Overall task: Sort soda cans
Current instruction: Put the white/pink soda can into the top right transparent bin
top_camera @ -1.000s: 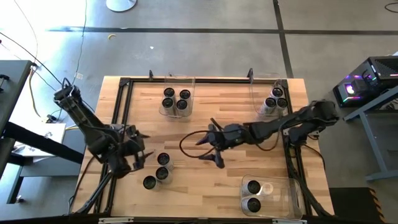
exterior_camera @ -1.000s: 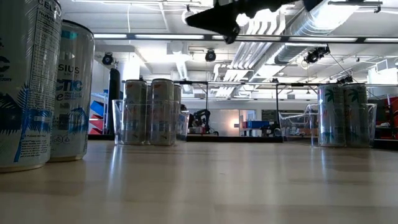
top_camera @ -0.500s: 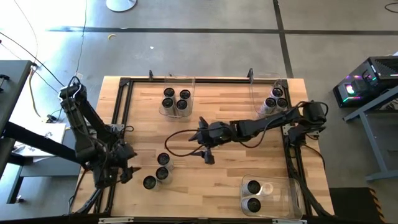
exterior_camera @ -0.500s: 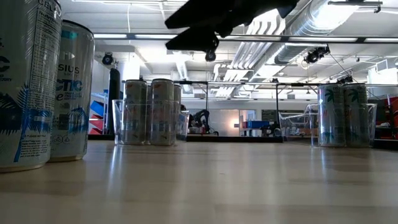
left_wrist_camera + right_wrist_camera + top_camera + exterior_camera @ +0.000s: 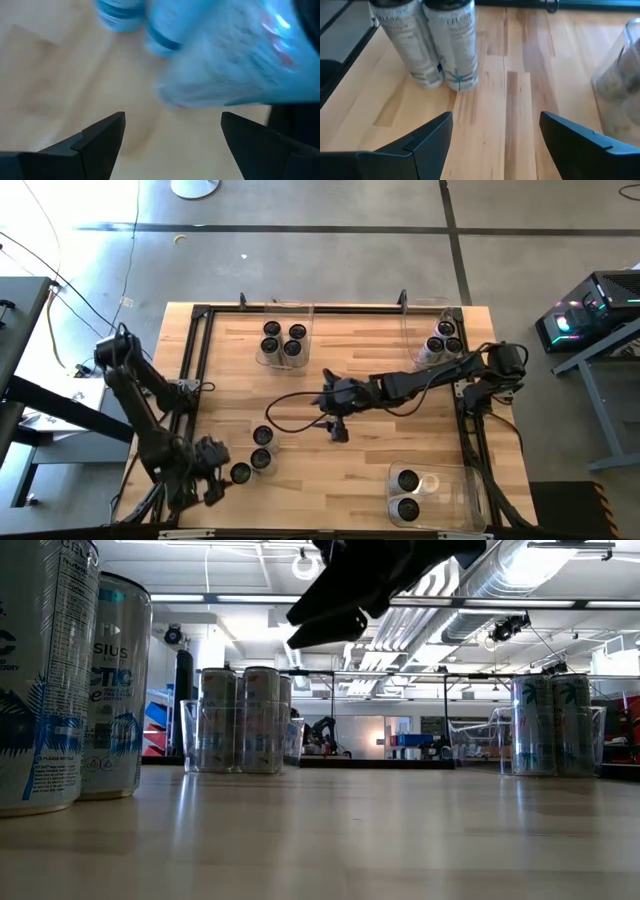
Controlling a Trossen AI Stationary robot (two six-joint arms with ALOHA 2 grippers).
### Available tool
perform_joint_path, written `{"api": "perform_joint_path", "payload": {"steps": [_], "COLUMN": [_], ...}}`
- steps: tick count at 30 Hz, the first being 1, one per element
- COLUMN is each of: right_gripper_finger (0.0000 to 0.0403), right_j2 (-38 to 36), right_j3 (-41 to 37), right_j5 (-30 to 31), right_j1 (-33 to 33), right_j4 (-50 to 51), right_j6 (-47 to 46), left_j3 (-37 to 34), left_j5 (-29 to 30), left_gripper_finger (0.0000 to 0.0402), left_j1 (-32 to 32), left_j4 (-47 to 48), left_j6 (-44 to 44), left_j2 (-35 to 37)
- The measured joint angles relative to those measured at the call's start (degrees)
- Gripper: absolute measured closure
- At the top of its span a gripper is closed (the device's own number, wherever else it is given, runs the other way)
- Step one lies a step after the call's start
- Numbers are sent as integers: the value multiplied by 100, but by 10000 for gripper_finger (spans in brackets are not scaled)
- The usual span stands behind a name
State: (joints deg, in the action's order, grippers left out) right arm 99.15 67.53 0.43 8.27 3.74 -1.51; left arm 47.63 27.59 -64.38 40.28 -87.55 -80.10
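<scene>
Wooden planks make up the table (image 5: 330,470), and it holds twelve soda cans that I can count from above. Three stand loose on the wood at about 8 o'clock from the table's middle: one can (image 5: 262,437) on top, one (image 5: 260,460) just below it, and one (image 5: 240,474) beside that, closest to the left arm. Four cans (image 5: 283,339) stand in a clear bin (image 5: 262,357) at 11 o'clock. Three more cans (image 5: 444,338) stand in a second clear bin (image 5: 410,330) at 2 o'clock. Two cans (image 5: 407,493) stand in a third clear bin (image 5: 455,490) at 5 o'clock.

The left gripper (image 5: 205,483) is low at the table's 8 o'clock corner, just beside the loose can nearest it. Its two dark fingers (image 5: 100,137) are spread wide apart and hold nothing. A blurry blue and white can (image 5: 235,65) fills the space in front of them.

The right gripper (image 5: 332,416) hangs over the middle of the table, pointing toward 9 o'clock. Its fingers (image 5: 427,142) are also wide apart with nothing between them. Ahead of it stand two cans (image 5: 427,42) side by side, touching.
</scene>
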Motion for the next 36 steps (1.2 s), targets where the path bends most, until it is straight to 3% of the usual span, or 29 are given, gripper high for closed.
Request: {"api": "perform_joint_path", "payload": {"steps": [6,13,20,30,36], "right_gripper_finger": [108,108,108,108,108], "right_j2": [0,0,0,0,49], "right_j3": [0,0,0,-2,-2], "right_j5": [2,475,1165,1357,1360], "right_j1": [105,469,838,947,947], "right_j4": [67,-276,-804,-950,-924], "right_j6": [-205,-783,-909,-1115,-1160], "left_j3": [414,667,642,220,32], "left_j5": [113,1216,2195,3047,3364], "left_gripper_finger": [78,78,78,79,122], "left_j1": [-116,-255,-284,-235,-229], "left_j4": [-441,-466,-272,-493,-407], "left_j6": [-38,170,571,160,-238], "left_j2": [-1053,-1786,-1874,-1872,-1872]}}
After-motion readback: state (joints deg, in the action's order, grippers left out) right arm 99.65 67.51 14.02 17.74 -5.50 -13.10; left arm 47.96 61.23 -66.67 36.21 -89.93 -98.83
